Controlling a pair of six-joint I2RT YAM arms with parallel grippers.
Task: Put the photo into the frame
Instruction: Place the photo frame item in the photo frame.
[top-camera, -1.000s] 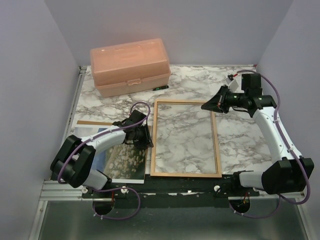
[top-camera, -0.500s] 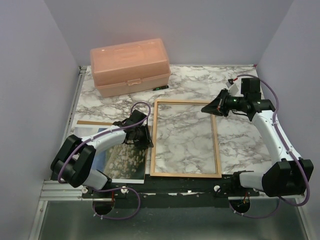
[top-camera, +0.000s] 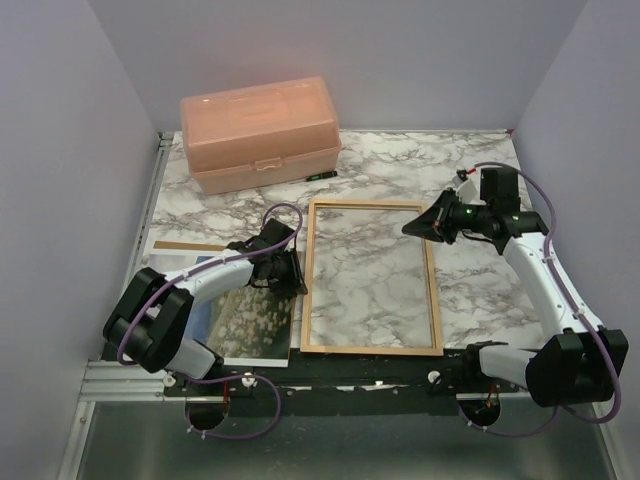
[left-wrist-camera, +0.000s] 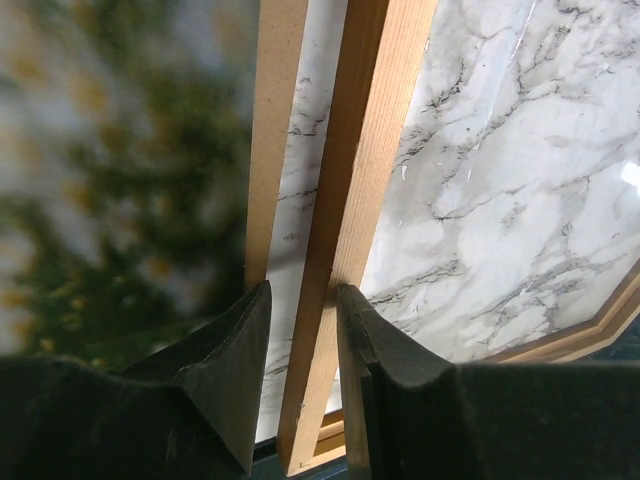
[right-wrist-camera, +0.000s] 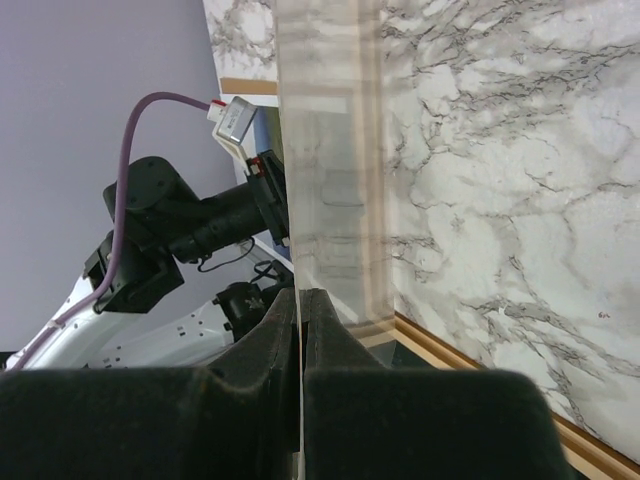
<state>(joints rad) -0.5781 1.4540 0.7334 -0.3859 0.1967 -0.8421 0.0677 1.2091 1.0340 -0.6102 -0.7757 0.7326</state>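
The orange-brown frame (top-camera: 371, 349) lies flat mid-table. My left gripper (top-camera: 296, 283) is at the outer side of its left rail (left-wrist-camera: 370, 150). The jaws stand partly open: the right pad touches the rail and a strip of marble shows beside the left pad. The photo (top-camera: 245, 320), a meadow print, lies left of the frame and shows as a blur in the left wrist view (left-wrist-camera: 100, 200). My right gripper (top-camera: 410, 222) is at the frame's far right corner. There it (right-wrist-camera: 301, 295) is shut on the edge of a thin clear pane (right-wrist-camera: 330, 150), which reaches out over the frame.
A brown backing board (top-camera: 185, 245) lies under the photo, its edge (left-wrist-camera: 278, 120) close beside the frame rail. A pink plastic box (top-camera: 260, 133) stands at the back left, with a small dark item (top-camera: 320, 175) in front of it. The frame's near rail lies close to the table's near edge.
The right arm's wrist has drifted slightly toward the near side, its gripper staying shut on the pane. The left arm has stayed in place.
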